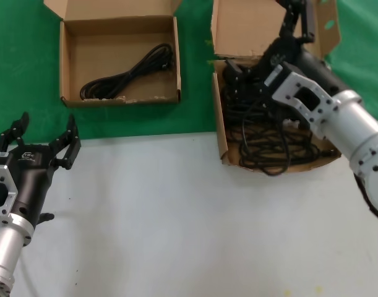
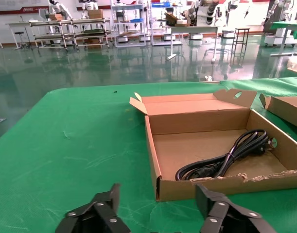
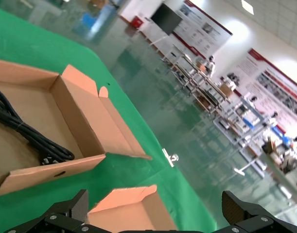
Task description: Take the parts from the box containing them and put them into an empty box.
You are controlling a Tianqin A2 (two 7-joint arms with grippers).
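Glossy green floor (image 2: 51, 63), metal shelving (image 2: 65, 31)

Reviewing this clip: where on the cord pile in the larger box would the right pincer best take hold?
Probably a raised loop near the front of the cord pile, approached from above. The cords lie tangled inside the larger box, whose walls block sideways approaches. The right pincer sits over its back end.

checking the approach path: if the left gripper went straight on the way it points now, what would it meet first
Probably the near wall of the smaller box, which sits just ahead of the open left gripper. One power cord lies behind that wall. The gap is hard to judge.
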